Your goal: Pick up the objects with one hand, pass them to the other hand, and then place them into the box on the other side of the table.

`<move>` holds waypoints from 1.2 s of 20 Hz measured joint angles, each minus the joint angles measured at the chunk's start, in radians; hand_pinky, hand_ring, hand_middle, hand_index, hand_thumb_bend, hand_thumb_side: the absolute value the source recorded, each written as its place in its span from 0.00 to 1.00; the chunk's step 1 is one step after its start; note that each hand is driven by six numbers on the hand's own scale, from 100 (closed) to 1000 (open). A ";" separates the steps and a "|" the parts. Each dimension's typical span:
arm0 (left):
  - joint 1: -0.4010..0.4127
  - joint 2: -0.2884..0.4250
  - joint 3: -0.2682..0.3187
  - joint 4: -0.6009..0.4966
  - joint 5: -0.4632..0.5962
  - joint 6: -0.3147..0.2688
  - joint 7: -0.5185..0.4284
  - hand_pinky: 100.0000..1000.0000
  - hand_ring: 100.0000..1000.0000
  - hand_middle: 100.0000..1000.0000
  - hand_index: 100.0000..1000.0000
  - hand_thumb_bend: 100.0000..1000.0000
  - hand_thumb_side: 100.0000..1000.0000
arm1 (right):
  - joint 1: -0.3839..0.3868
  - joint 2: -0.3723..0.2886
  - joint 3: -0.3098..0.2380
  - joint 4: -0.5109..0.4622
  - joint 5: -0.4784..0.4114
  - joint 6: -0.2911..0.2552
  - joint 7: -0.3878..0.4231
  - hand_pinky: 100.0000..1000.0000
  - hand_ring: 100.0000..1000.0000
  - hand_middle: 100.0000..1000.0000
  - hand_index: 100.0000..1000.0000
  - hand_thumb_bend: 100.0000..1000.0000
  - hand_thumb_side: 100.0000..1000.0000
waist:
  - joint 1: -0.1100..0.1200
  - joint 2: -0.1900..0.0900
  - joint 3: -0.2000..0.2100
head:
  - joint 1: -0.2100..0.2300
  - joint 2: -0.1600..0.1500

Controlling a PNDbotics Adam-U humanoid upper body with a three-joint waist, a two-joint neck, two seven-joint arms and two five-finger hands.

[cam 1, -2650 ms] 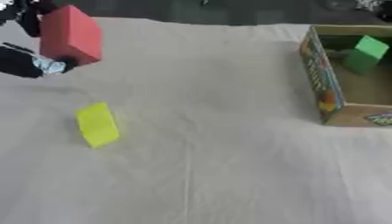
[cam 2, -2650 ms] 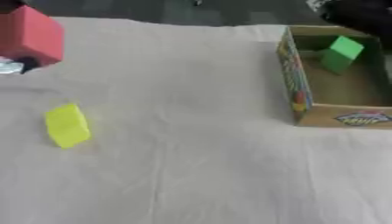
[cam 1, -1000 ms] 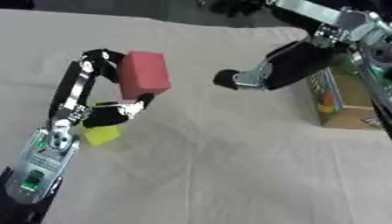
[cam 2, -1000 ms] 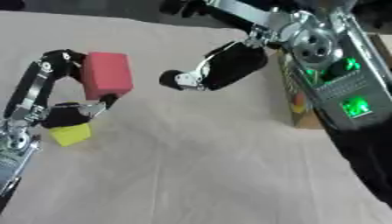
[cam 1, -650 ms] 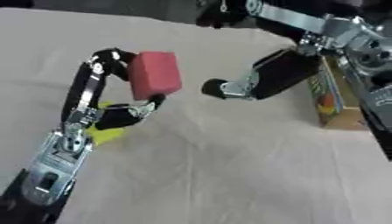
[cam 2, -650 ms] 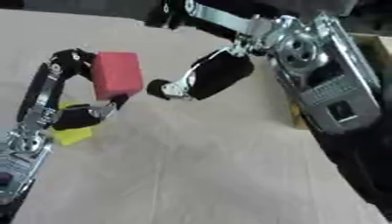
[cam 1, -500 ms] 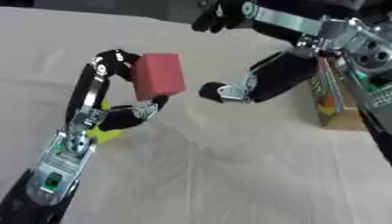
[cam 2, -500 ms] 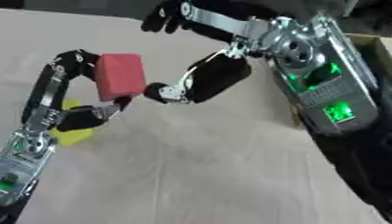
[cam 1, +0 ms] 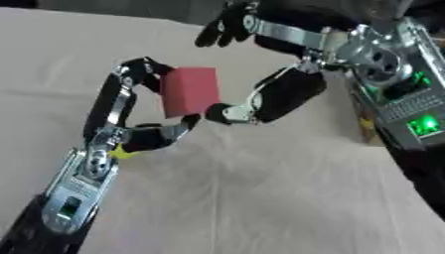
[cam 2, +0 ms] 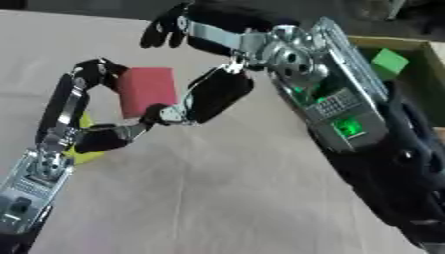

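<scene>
My left hand (cam 1: 111, 108) holds a red block (cam 1: 189, 91) up above the table, fingers curled over its top left and thumb under its bottom edge. From the right, my right hand (cam 1: 284, 93) has reached the block and is open. Its thumb tip touches the block's lower right corner, and its fingers spread above and behind the block. A yellow block (cam 2: 81, 151) lies on the cloth under my left hand, mostly hidden by it. The cardboard box (cam 2: 432, 68) stands at the far right with a green block (cam 2: 389, 61) inside.
A wrinkled white cloth (cam 1: 260, 198) covers the table. My right forearm, with its green lights (cam 2: 347, 126), crosses in front of the box and hides most of it.
My right hand has moved left, from a gap away to touching the red block. My left hand has carried the block a little right and toward it.
</scene>
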 measured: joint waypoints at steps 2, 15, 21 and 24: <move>-0.004 -0.005 0.000 0.000 0.000 -0.002 -0.002 0.49 0.40 0.34 0.43 0.00 0.00 | 0.000 0.008 0.005 0.014 0.012 -0.010 0.002 0.87 0.84 0.79 0.84 0.43 0.33 | 0.000 0.000 0.001 | -0.001 0.000; -0.013 -0.022 -0.003 -0.021 0.005 0.005 0.003 0.46 0.39 0.34 0.43 0.00 0.00 | 0.001 0.038 0.025 0.075 0.092 -0.050 -0.011 0.86 0.84 0.79 0.84 0.41 0.33 | 0.000 0.000 0.005 | -0.004 0.008; -0.016 -0.023 -0.007 -0.044 0.014 0.006 0.002 0.46 0.39 0.34 0.43 0.00 0.00 | 0.001 0.049 0.029 0.097 0.132 -0.062 -0.038 0.86 0.83 0.79 0.83 0.42 0.32 | 0.001 0.001 0.008 | -0.004 0.008; -0.017 -0.031 -0.010 -0.053 0.020 0.007 0.001 0.46 0.39 0.34 0.43 0.00 0.00 | 0.001 0.054 0.032 0.108 0.144 -0.066 -0.048 0.86 0.83 0.79 0.83 0.41 0.31 | 0.002 0.002 0.009 | -0.007 0.008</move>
